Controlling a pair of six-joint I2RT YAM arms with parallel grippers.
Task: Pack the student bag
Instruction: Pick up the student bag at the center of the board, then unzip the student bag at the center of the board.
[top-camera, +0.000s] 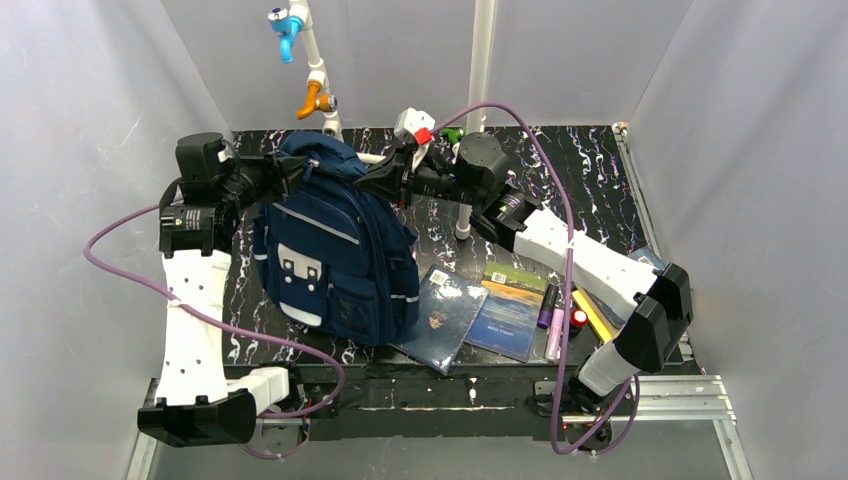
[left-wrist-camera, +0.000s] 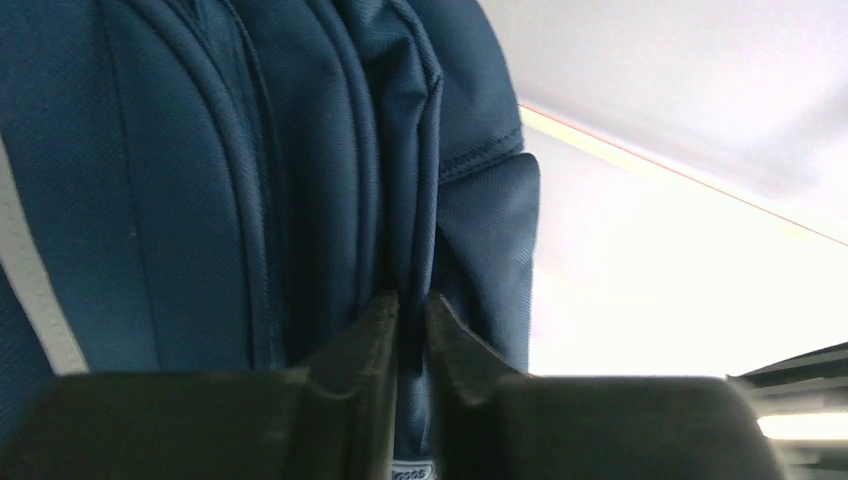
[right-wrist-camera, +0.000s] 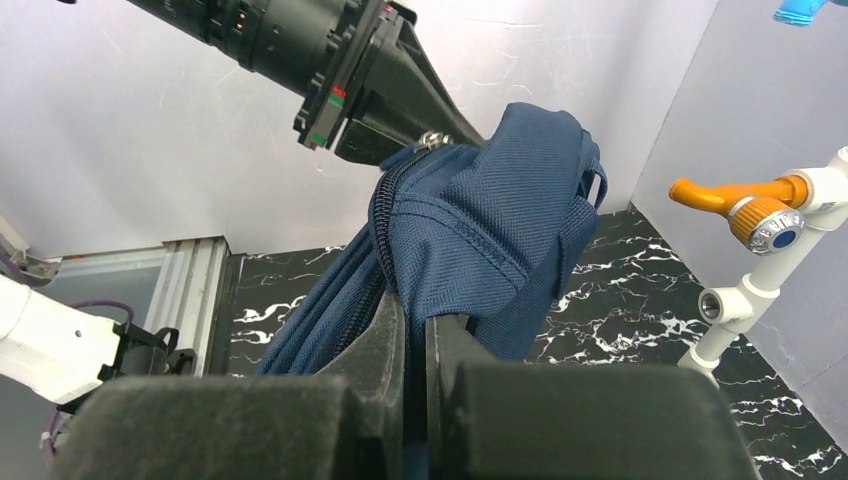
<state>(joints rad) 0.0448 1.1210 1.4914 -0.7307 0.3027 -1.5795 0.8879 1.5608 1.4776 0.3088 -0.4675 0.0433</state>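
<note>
— Standing upright on the left half of the black marbled table (top-camera: 590, 180), the student bag (top-camera: 335, 255) has its striped front pockets turned toward the arm bases. Who has hold of it?

— Both arms, at the top. The left gripper (left-wrist-camera: 412, 300) comes in from the left, its two fingers pinched almost together on a fold of navy fabric.

— And the other?

— The right gripper (right-wrist-camera: 412, 305) reaches across from the right and is clamped on the top edge of the bag, just beside the open zip (right-wrist-camera: 380, 215). Cloth fills the narrow slit between its fingers.

— So the two meet up there?

— Near each other, yes, on opposite sides of the bag's top. From the right wrist the left arm's black end sits just above the zip.

— What lies beside the bag?

— To its right, near the front edge, a dark blue book (top-camera: 440, 318) lies flat, nearly touching the bag's lower corner. A second book (top-camera: 512, 310) with a blue and orange cover lies just beside that.

— Anything further right?

— A purple marker (top-camera: 548, 305) and a yellow-edged book (top-camera: 593, 315), under the right arm's forearm. At the back stands a white pipe (top-camera: 322, 75) with an orange tap (top-camera: 312, 100) and a blue tap (top-camera: 285, 22).
</note>
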